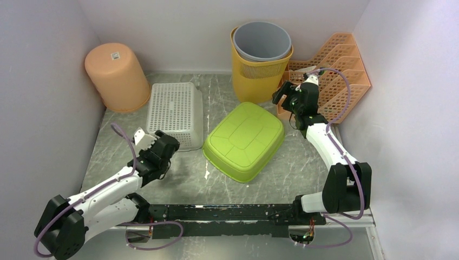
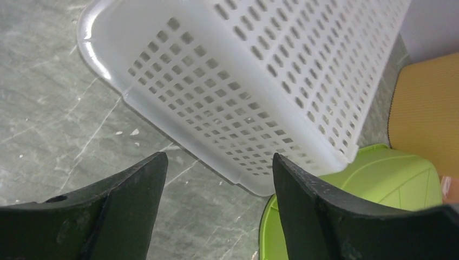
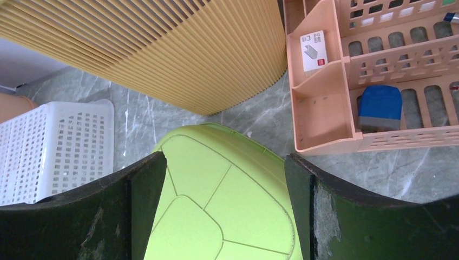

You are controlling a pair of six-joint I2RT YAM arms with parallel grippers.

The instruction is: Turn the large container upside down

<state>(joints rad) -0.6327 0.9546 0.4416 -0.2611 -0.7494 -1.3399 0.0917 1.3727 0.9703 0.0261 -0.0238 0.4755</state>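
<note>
Seen from above, the left pincer (image 1: 169,151) is held low over the counter (image 1: 303,168), fingers apart and gripping nothing, just beside the near end of a white basket (image 1: 174,111). The right pincer (image 1: 282,93) is raised between a yellow bin (image 1: 257,73) and a peach rack (image 1: 338,70); whether it is spread cannot be told from this view. The green tub (image 1: 244,140), judged to be the task's container, lies at the centre with its base uppermost, so the turn appears done, and both arms stand clear of it. The white basket and an orange bucket (image 1: 116,76) at the far left are likewise overturned. Only the yellow bin stands upright, with a grey bin (image 1: 262,40) nested inside it.

In the left wrist view, the left pincer (image 2: 217,162) is spread wide and empty, framing the white basket's (image 2: 260,70) corner; the green tub (image 2: 373,184) is glimpsed beyond.

In the right wrist view, the right pincer (image 3: 224,160) is also spread and empty above the green tub's (image 3: 216,211) ribbed base. In the peach rack's (image 3: 325,119) compartments, a small white box (image 3: 314,51) and a blue object (image 3: 380,107) are kept.
</note>
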